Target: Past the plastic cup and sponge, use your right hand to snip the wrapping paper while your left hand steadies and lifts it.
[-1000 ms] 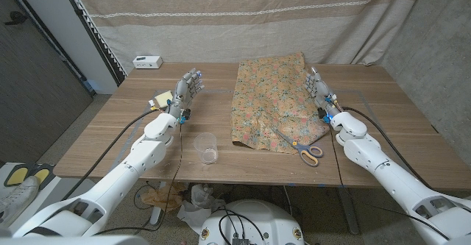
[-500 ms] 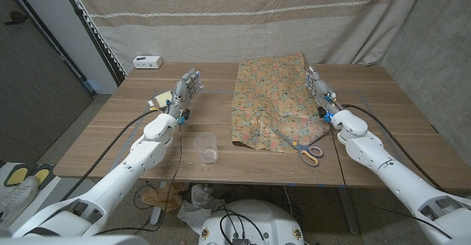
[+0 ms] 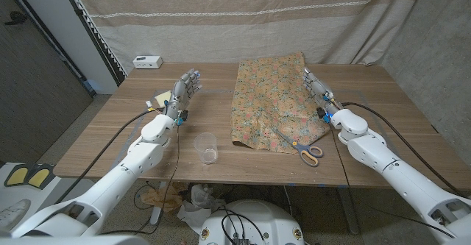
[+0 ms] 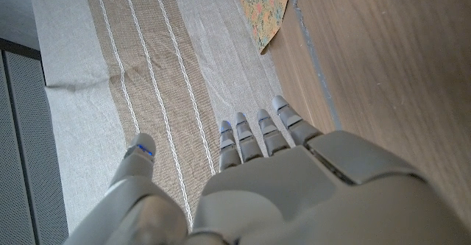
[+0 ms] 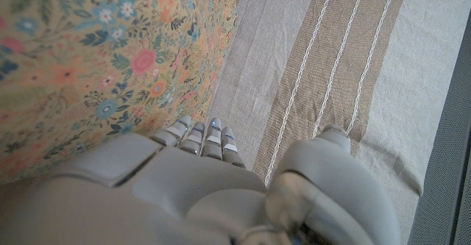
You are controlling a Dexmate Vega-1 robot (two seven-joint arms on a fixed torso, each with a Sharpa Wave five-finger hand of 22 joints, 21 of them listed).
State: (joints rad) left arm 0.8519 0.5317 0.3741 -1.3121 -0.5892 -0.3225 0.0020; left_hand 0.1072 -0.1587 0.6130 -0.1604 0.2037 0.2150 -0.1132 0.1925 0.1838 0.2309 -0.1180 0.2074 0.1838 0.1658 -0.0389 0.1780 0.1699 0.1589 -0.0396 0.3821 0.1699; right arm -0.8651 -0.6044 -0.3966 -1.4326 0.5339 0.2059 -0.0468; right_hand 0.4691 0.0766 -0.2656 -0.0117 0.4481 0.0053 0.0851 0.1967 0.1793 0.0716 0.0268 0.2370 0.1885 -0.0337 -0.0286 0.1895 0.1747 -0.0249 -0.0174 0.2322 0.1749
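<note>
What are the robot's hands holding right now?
Nothing. The left hand and the right hand are both open and empty; the scissors lie untouched on the wrapping paper.

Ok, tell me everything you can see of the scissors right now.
The scissors lie flat on the table, untouched. Their grey blades look closed and rest on the near right corner of the floral wrapping paper, pointing back-left. The orange and blue loop handles sit on bare wood near the table's front edge. The right hand is apart, further back.
</note>
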